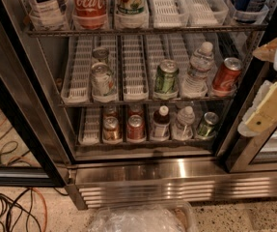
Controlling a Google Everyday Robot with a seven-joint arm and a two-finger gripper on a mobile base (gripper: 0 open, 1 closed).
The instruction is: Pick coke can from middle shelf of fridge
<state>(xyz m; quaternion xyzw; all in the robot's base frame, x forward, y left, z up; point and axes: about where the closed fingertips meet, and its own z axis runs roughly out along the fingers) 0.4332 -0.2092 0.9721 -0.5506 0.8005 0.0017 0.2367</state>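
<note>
The fridge (176,173) stands with its door open. The coke can (226,75), red with a silver top, stands tilted at the right end of the middle shelf (134,74), a wire rack with white slotted lane trays. My gripper (255,87) is at the right edge of the view, just right of the coke can and apart from it. Its cream fingers (269,111) are spread apart and it holds nothing.
On the middle shelf a green can (166,76), a water bottle (197,69) and a silver can (102,79) stand left of the coke can. A red Coca-Cola can (88,1) is on the rack above. Several cans and bottles stand below. Cables (7,211) lie on the floor at left.
</note>
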